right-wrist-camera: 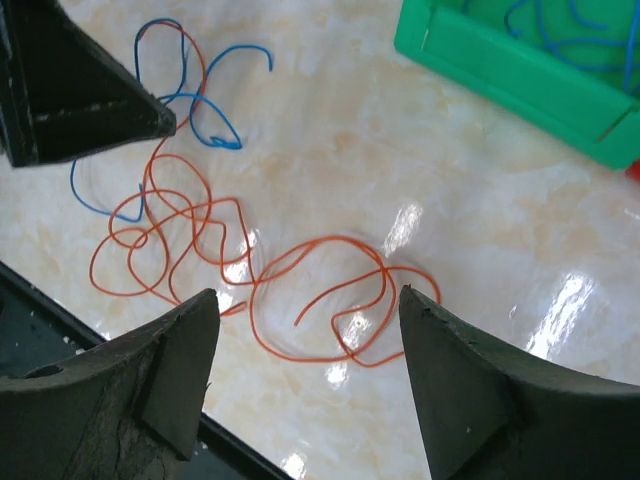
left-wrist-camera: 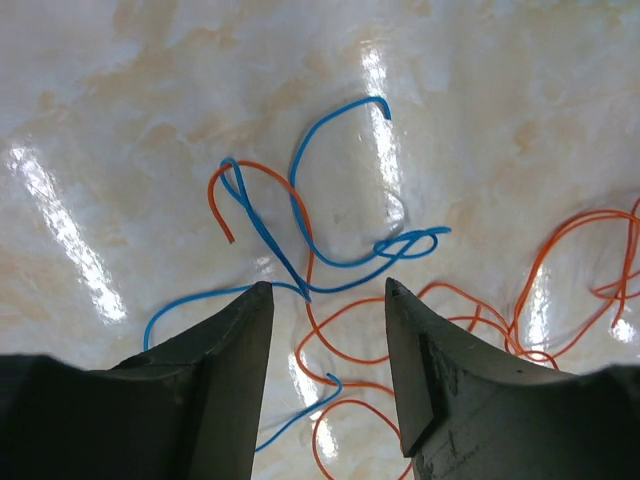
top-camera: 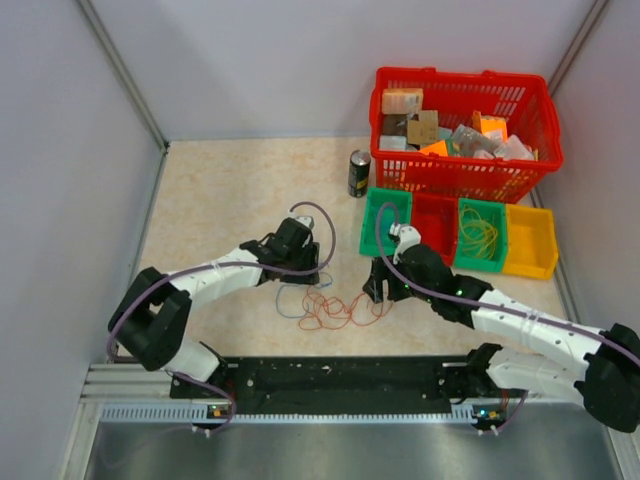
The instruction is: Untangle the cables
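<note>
Thin blue wires (left-wrist-camera: 330, 250) and orange wires (left-wrist-camera: 560, 270) lie tangled in loops on the marbled table; from above the blue ones (top-camera: 298, 297) sit left of the orange ones (top-camera: 345, 312). My left gripper (left-wrist-camera: 328, 287) is open just above the blue-orange crossing, holding nothing; from above it (top-camera: 313, 272) hangs over the tangle's left end. My right gripper (right-wrist-camera: 308, 294) is open and empty above an orange loop (right-wrist-camera: 330, 300); from above it (top-camera: 380, 290) is at the tangle's right end. The left gripper's finger (right-wrist-camera: 80, 90) shows in the right wrist view, beside blue loops (right-wrist-camera: 205, 110).
A row of small bins stands behind the right gripper: green (top-camera: 372, 235) with blue wire (right-wrist-camera: 570, 30), red (top-camera: 433, 222), green with yellow wire (top-camera: 480, 235), yellow (top-camera: 530, 240). A red basket (top-camera: 465, 130) of items and a dark can (top-camera: 358, 173) stand further back.
</note>
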Robot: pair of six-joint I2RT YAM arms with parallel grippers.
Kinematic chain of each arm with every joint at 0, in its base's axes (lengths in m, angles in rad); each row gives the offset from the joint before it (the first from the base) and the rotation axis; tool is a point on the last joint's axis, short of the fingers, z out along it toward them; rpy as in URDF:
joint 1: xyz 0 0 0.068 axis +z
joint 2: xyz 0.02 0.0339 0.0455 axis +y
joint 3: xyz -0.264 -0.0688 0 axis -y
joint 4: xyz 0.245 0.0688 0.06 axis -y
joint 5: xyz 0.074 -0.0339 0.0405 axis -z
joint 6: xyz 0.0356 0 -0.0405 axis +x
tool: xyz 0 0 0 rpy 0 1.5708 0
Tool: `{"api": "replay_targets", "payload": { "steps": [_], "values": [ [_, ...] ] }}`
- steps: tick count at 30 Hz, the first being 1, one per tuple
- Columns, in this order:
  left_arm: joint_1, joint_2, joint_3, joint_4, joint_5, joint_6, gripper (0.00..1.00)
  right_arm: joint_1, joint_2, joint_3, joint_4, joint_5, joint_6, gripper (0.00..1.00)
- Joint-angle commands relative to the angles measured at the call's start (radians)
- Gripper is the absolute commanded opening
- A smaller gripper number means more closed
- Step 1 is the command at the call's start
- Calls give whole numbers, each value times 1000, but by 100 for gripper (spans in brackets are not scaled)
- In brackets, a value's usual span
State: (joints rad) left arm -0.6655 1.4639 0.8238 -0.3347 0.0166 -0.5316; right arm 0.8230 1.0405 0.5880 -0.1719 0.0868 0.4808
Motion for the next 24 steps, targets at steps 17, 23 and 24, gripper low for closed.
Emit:
{"api": "replay_targets", "payload": {
  "steps": [17,23,24],
  "values": [
    [4,-235,133,-177,-185,114,0,11,222,-140,399,-315,237,38],
    [4,-624,208,-244,-285,165,0,11,227,-117,304,-230,210,39],
    [3,-670,222,-231,-282,170,0,11,222,-108,287,-219,200,40]
  ]
}}
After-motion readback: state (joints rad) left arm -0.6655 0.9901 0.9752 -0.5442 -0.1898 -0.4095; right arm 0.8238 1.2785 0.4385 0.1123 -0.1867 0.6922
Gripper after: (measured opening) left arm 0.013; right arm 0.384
